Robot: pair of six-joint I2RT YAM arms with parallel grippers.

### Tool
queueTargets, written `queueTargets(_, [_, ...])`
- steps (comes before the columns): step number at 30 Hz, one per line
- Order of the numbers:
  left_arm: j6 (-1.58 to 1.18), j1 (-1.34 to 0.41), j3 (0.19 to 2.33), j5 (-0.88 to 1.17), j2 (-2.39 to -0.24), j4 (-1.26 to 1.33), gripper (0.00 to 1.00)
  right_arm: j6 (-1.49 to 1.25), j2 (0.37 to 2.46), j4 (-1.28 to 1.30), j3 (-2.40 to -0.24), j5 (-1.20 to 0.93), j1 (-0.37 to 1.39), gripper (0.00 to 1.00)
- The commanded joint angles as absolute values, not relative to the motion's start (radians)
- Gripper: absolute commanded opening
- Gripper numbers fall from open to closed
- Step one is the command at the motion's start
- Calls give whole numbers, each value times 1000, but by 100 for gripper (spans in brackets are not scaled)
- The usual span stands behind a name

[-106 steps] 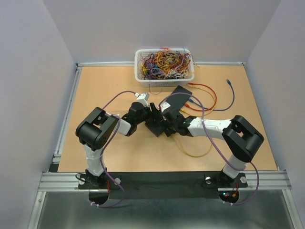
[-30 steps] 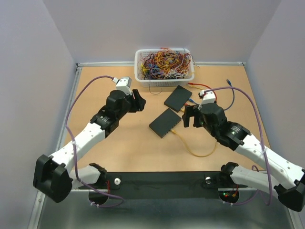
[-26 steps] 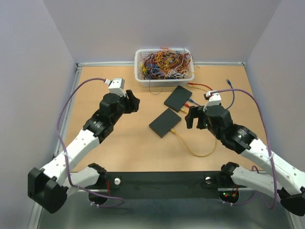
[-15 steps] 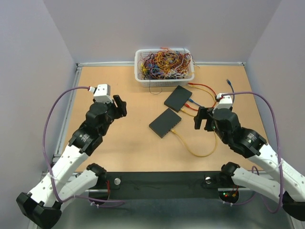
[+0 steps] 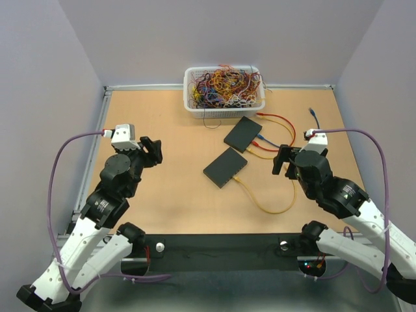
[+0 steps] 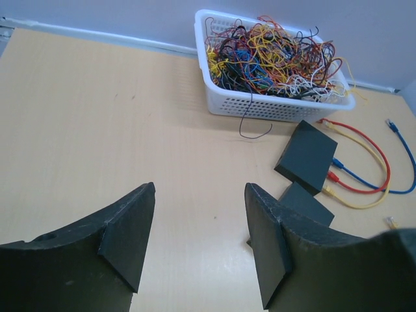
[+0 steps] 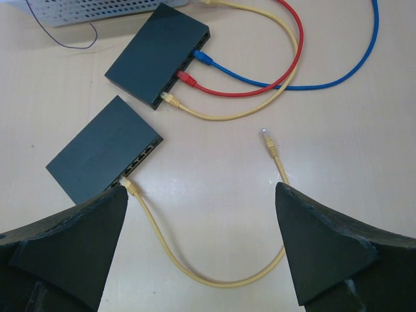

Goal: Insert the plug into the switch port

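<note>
Both arms' jaws are released and empty. Grasp the loose yellow plug (image 7: 266, 138) right of the near switch (image 7: 104, 153) by its body, then line it squarely with a free port.

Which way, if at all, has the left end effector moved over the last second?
Yes. In the top view the left end effector has drawn back leftward and slightly toward the near edge, farther from the white basket.
</note>
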State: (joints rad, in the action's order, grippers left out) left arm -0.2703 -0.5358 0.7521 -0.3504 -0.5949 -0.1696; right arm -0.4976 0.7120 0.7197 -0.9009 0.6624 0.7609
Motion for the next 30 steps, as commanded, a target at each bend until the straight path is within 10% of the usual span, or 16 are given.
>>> queueTargets(1, [-261, -538, 744, -382, -584, -138, 68, -515, 707, 718, -900, 703, 769, 100])
queueTargets(30, [-270, -537, 744, -397, -581, -147, 68, -520, 703, 713, -896, 690, 769, 100])
